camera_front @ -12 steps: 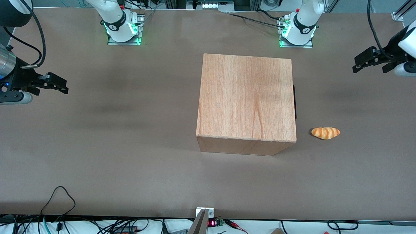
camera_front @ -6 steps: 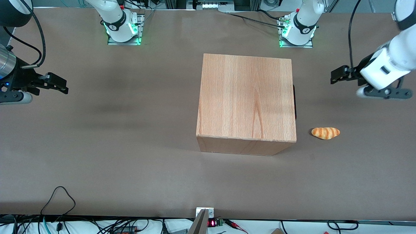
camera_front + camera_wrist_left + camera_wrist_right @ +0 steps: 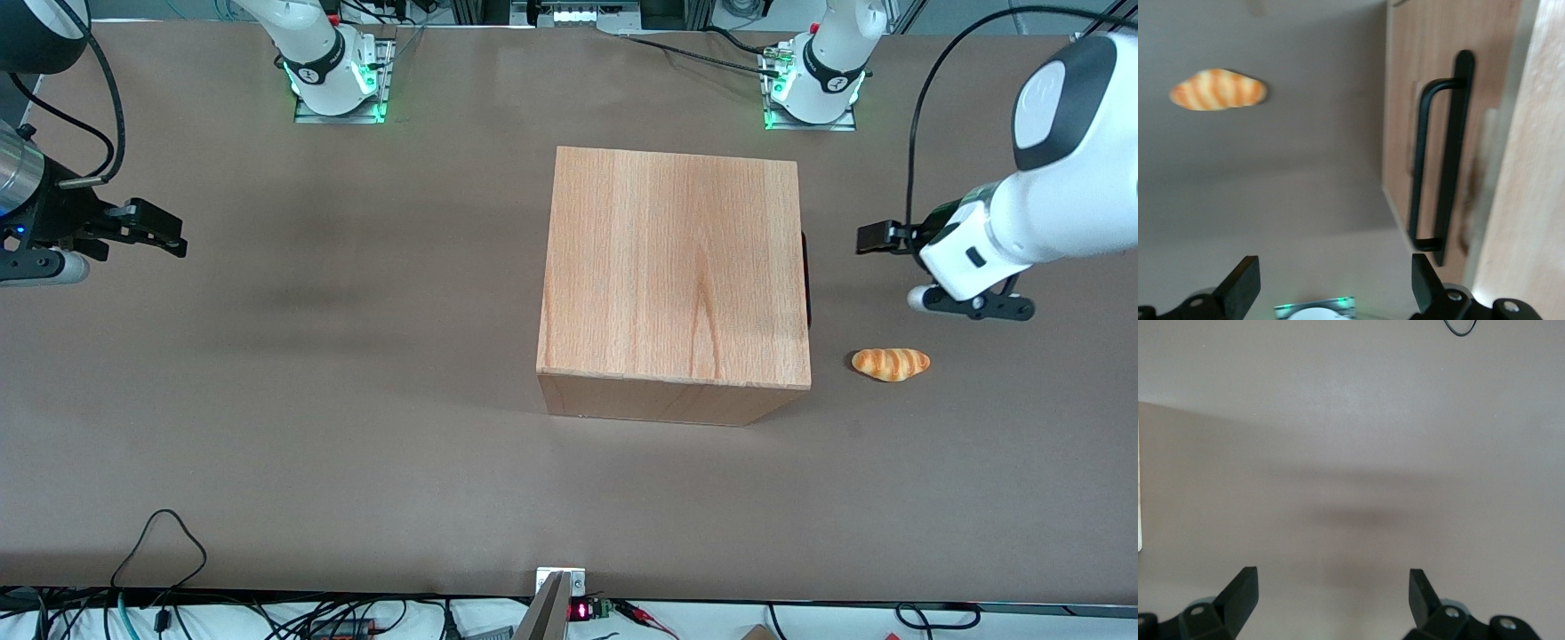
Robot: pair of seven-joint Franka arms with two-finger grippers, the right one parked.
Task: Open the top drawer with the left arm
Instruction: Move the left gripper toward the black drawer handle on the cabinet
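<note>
Near the top drawer point(image 3: 1405, 100) front, apart from its handle point(image 3: 1441, 160), the gripper point(image 3: 1331, 290) hovers spread wide.

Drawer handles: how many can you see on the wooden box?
1: a black bar handle on the top drawer, facing the open left gripper, which hovers in front of it. Lower handles may be hidden.

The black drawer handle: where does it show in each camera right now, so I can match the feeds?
Front view: handle is a thin dark strip on the wooden box side facing the open left gripper.
Left wrist view: handle, full bar on the drawer front.
Right wrist view: not visible.
Shared landmark: bread roll.
</note>
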